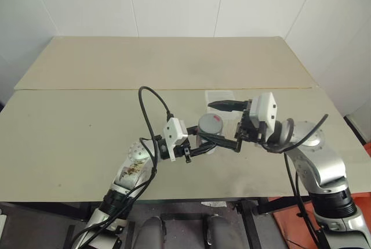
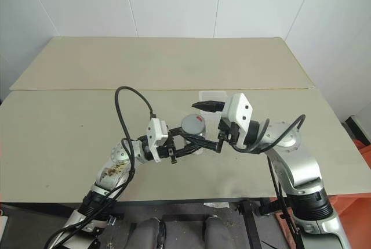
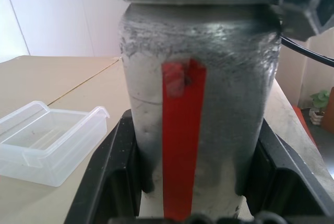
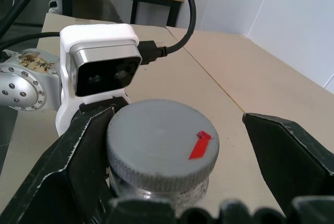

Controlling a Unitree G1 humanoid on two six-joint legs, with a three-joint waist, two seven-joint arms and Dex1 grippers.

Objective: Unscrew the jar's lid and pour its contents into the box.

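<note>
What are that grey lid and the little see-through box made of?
The lid looks like matte grey plastic: dull, with fine moulded ridges round its rim. The box looks like clear, glossy plastic: the table shows through its thin, rounded walls.

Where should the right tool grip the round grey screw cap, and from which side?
On the ribbed rim of the round grey screw cap, coming level from the robot's right, one finger on each side. The flat top offers no purchase, and the left tool already clamps the clear cylindrical jar below. The right tool stands open astride the cap.
</note>
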